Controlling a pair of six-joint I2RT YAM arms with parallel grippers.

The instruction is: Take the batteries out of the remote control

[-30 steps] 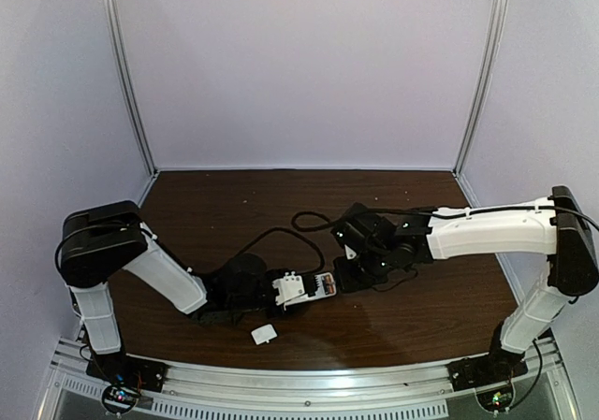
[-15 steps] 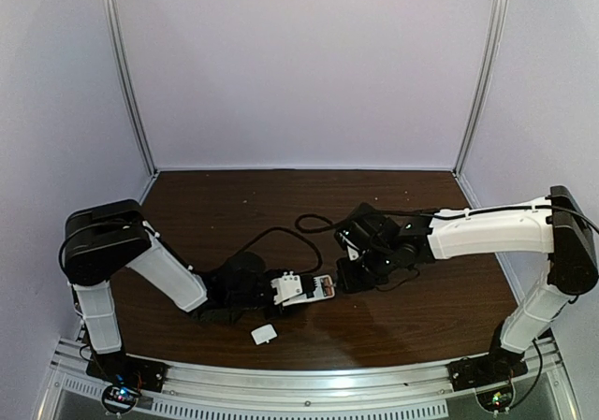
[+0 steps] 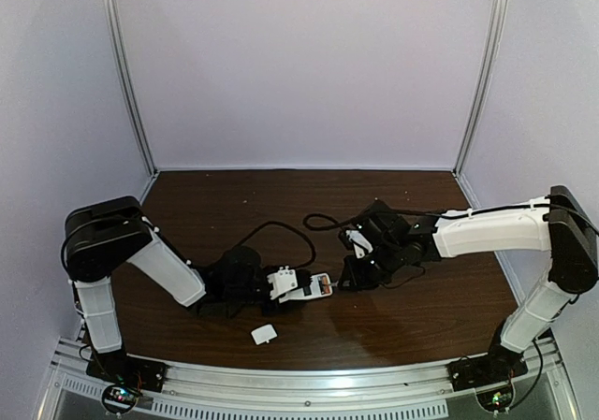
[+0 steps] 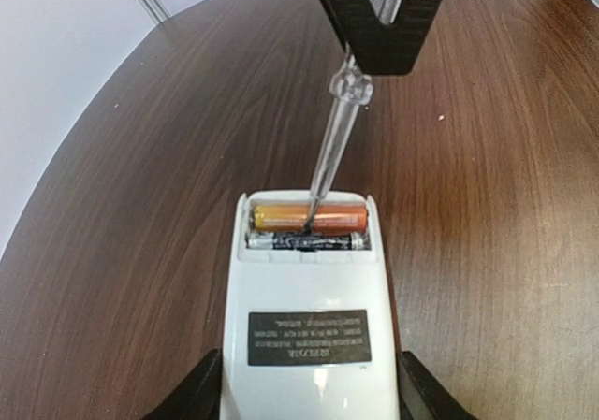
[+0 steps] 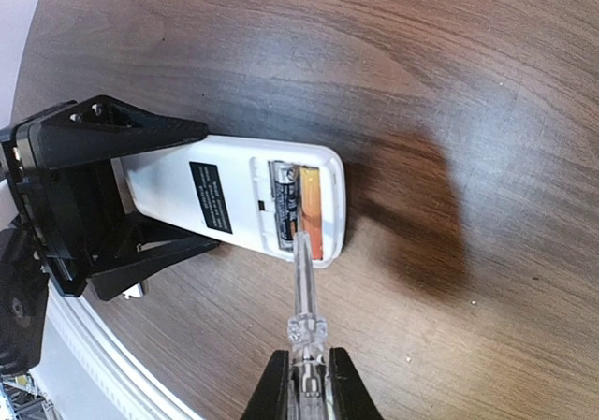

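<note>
The small white cover piece (image 3: 263,334) lies alone on the dark wood table (image 3: 430,326) near its front edge, apart from everything else. Just beyond it, the left gripper (image 3: 301,287) is clamped on the remote control (image 4: 304,284). Its two black fingers (image 4: 201,397) press the long sides of the white slab, which is held back up, low at the wood (resting or just clear of it, I cannot tell). A dark label (image 4: 309,338) with small pale print sits in the middle of that back.

The bay at the remote's far end is uncovered, and the batteries (image 4: 271,219) lie in it side by side across the slab's width. The dark battery (image 4: 328,242) is nearer the label and the orange-copper battery (image 4: 342,218) lies against the end wall.

A thin screwdriver (image 5: 304,294) slants down into the bay, its tip at the seam between the two cells. The right gripper (image 5: 304,383) is closed on its handle, reaching in from the right. A black cable (image 3: 281,228) from each arm loops above the wood.
</note>
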